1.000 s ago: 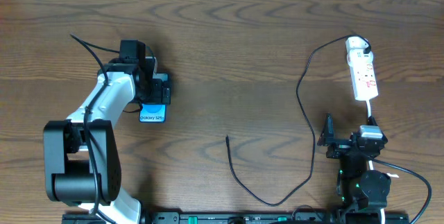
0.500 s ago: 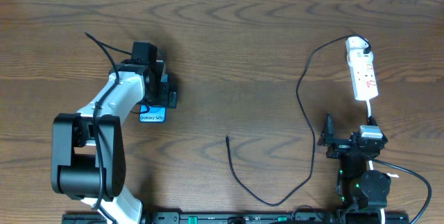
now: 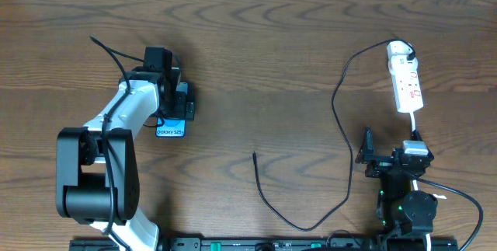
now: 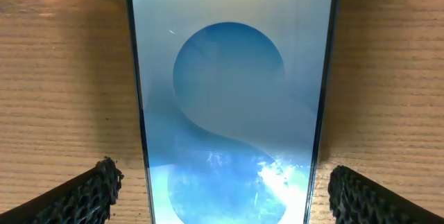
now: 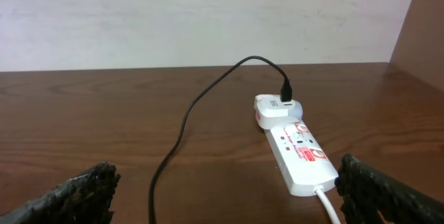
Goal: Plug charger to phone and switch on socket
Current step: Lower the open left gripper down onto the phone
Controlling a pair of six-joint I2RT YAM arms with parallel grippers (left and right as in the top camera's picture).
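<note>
The phone (image 4: 232, 99) lies flat on the table, its blue screen with a darker circle filling the left wrist view. My left gripper (image 4: 225, 196) hangs open over it, one finger on each side with bare wood between fingers (image 4: 90, 196) and phone. Overhead, only the phone's near end (image 3: 171, 129) shows below the left gripper (image 3: 175, 111). The charger (image 3: 339, 127) runs as a long black cable from the socket (image 3: 406, 76) down to a loose tip at mid-table. My right gripper (image 5: 229, 196) is open and empty, just short of the socket (image 5: 295, 151).
A white cord (image 5: 329, 207) leaves the socket's near end toward my right arm's base (image 3: 408, 204). The charger's black plug (image 5: 286, 89) sits in a white adapter at the socket's far end. A pale wall rises behind the table's far edge.
My left arm has swung slightly to the right above the phone. The phone, charger, socket and right arm have stayed put.
</note>
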